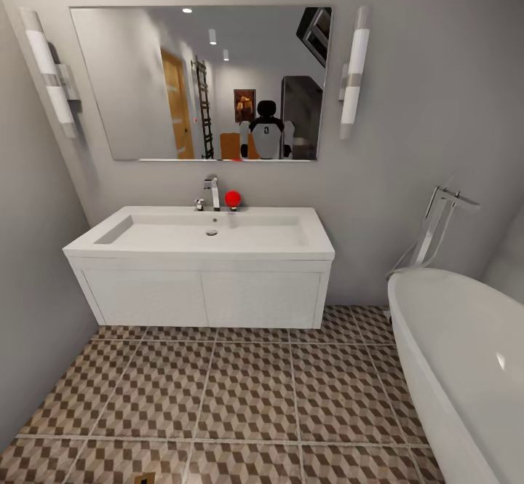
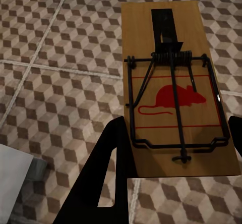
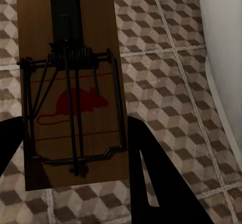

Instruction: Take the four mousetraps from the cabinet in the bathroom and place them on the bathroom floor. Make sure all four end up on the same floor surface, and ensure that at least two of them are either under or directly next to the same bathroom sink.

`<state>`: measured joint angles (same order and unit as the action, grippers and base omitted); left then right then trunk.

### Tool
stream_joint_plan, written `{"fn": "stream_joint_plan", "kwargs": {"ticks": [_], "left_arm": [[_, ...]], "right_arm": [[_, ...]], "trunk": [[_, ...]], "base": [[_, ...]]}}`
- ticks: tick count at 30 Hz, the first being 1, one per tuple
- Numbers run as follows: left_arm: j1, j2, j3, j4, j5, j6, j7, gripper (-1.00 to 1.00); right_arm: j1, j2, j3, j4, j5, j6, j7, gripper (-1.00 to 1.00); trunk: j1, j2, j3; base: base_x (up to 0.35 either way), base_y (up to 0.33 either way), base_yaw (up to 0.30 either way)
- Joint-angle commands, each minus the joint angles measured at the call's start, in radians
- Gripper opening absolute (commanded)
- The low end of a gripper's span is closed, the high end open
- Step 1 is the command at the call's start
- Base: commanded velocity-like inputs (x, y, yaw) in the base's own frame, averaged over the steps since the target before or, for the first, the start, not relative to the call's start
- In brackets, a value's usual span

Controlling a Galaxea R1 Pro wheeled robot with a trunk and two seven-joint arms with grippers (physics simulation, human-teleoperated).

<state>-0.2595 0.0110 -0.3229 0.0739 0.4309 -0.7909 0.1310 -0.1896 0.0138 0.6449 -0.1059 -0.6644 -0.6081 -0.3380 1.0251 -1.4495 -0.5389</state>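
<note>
The white oval bathtub (image 1: 466,367) runs off the head view's right and lower edges, so its far end is unseen. A small brown object (image 1: 145,479) at that view's bottom edge is cut off and too small to identify. The reflection in the rectangular wall mirror (image 1: 204,84) shows a wooden door, a ladder, a framed picture and me.

In the left wrist view, the black left pincer (image 2: 174,148) has one finger (image 2: 103,178) cropped by the lower edge and the other barely showing at the picture's side; the flat brown wooden mousetrap (image 2: 171,88) hides where they touch it. A pale object (image 2: 17,181) at the corner is cut off.

In the right wrist view, the second brown wooden mousetrap (image 3: 68,82) leaves the frame at its top, and the black right pincer (image 3: 75,148) fingers (image 3: 156,178) are cropped.
</note>
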Motion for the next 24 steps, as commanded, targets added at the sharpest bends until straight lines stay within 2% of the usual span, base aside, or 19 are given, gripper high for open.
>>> {"fn": "stream_joint_plan", "kwargs": {"ticks": [1, 24], "left_arm": [[-0.001, -0.001, -0.008, 0.003, -0.001, -0.004, 0.009, -1.0], [-0.001, -0.001, -0.008, 0.003, -0.001, -0.004, 0.009, -1.0]], "right_arm": [[-0.001, 0.0, 0.009, 0.0, -0.006, -0.002, -0.004, -1.0], [-0.001, 0.0, 0.009, 0.0, -0.006, -0.002, -0.004, -1.0]], "trunk": [[0.0, -0.001, -0.001], [0.0, -0.001, -0.001]], "base": [[0.0, 0.0, 0.0], [0.0, 0.0, 0.0]]}}
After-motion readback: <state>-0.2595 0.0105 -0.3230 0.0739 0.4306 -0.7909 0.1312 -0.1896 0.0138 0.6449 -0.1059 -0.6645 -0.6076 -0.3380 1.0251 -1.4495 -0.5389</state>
